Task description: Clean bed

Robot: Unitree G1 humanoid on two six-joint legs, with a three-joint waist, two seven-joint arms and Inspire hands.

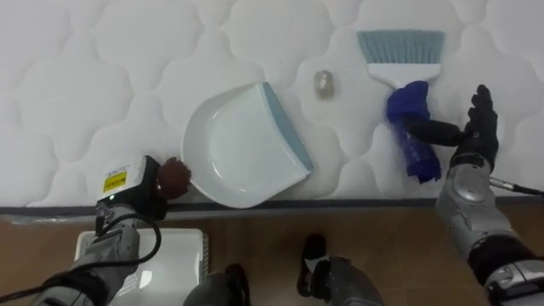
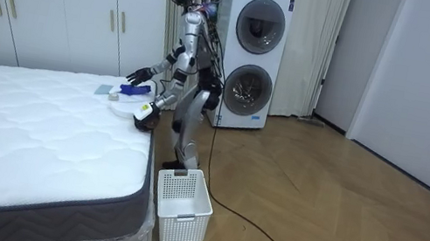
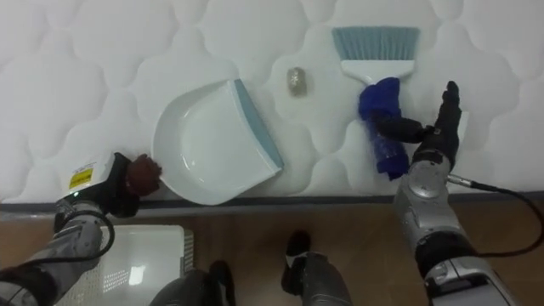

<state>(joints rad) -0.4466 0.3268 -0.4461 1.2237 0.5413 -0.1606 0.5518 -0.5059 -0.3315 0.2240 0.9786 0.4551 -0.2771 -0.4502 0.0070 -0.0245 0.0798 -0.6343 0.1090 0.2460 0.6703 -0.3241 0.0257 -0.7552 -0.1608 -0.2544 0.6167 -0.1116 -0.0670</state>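
Brush [image 1: 406, 102] lies bristles away, handle toward robot; right hand [image 1: 476, 138] spread, thumb touching; left hand [image 1: 150, 185] clasps dustpan [image 1: 238, 144]

Mattress [image 1: 85, 85]: white, quilted;
Dustpan [image 1: 238, 149]: white, grey-blue lip;
Hand brush [image 1: 406, 102]: blue handle, grey-blue bristles;
Basket [image 2: 182, 206]: white lattice

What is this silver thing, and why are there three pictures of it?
It is a robot shaped like a person, standing beside a bed. One picture comes from a camera across the room. The other two come from the robot's eyes, looking down. On the bed lie a dustpan, a brush and a small lump between them. Its left hand is curled at the dustpan's back and seems to grip it. Its right hand is open, thumb against the brush. A basket stands on the floor.
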